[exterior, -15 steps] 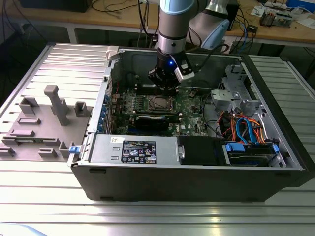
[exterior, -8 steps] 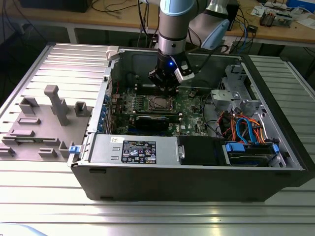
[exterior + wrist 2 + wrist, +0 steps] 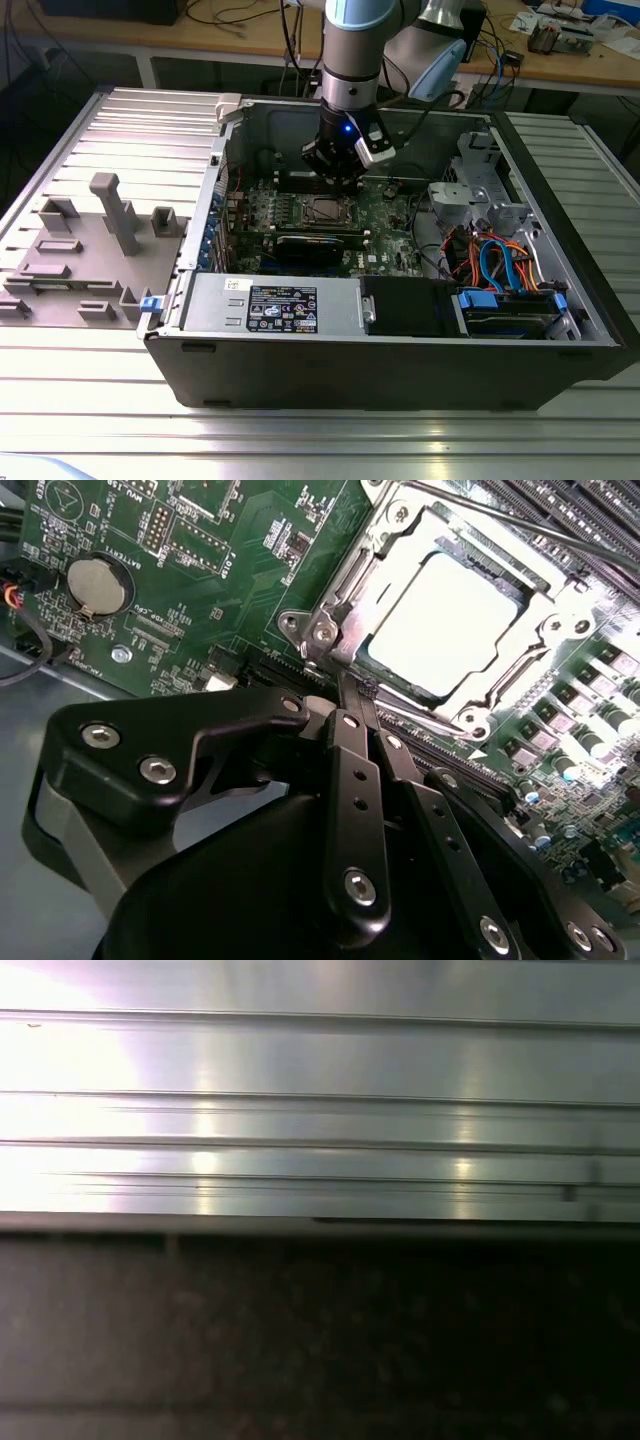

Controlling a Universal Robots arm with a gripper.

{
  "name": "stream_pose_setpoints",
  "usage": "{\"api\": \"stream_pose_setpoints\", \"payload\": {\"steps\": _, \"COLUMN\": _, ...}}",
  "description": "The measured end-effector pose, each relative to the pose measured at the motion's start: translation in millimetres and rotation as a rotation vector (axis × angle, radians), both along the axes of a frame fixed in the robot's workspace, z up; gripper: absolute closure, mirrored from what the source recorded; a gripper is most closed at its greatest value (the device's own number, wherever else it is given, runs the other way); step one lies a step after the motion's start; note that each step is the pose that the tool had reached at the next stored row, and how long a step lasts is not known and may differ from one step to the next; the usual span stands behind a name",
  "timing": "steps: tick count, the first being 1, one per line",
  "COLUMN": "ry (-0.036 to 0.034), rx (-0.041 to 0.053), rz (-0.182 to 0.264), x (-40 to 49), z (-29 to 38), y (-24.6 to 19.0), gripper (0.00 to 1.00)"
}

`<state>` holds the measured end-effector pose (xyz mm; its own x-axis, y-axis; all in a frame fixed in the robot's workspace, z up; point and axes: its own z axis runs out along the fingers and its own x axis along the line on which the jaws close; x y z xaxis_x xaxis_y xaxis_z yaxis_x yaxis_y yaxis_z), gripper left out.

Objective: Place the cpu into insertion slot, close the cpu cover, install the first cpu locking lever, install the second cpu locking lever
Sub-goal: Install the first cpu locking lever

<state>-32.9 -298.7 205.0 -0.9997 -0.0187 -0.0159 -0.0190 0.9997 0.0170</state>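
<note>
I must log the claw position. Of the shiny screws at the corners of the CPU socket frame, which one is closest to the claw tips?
The corner screw just above the claw tips in the second wrist view; the other frame screws, such as, lie farther across the cpu.

Pale silvery cpu, green motherboard, black claw

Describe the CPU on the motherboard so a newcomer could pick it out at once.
Start at the open grey computer case in the exterior view and find the green motherboard on its floor, below the arm's black claw. In the second wrist view, the small flat square pale silvery cpu sits framed by the silver metal cpu cover. No neighbouring part has such a bare, smooth face.
</note>
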Motion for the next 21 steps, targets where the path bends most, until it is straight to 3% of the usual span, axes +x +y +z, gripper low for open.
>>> {"api": "stream_pose_setpoints", "payload": {"steps": 2, "ry": 0.0003, "rx": -0.0050, "rz": 0.000, "x": 0.0, "z": -1.8, "y": -0.2, "gripper": 0.89}}
{"api": "stream_pose_setpoints", "payload": {"steps": 7, "ry": 0.0000, "rx": -0.0050, "rz": 0.000, "x": 0.1, "z": -3.3, "y": 0.0, "gripper": 0.89}}
{"api": "stream_pose_setpoints", "payload": {"steps": 13, "ry": -0.0002, "rx": -0.0049, "rz": 0.000, "x": 0.1, "z": 3.1, "y": 0.0, "gripper": 0.89}}
{"api": "stream_pose_setpoints", "payload": {"steps": 21, "ry": -0.0002, "rx": -0.0049, "rz": 0.000, "x": 0.1, "z": 3.4, "y": -1.9, "gripper": 0.89}}
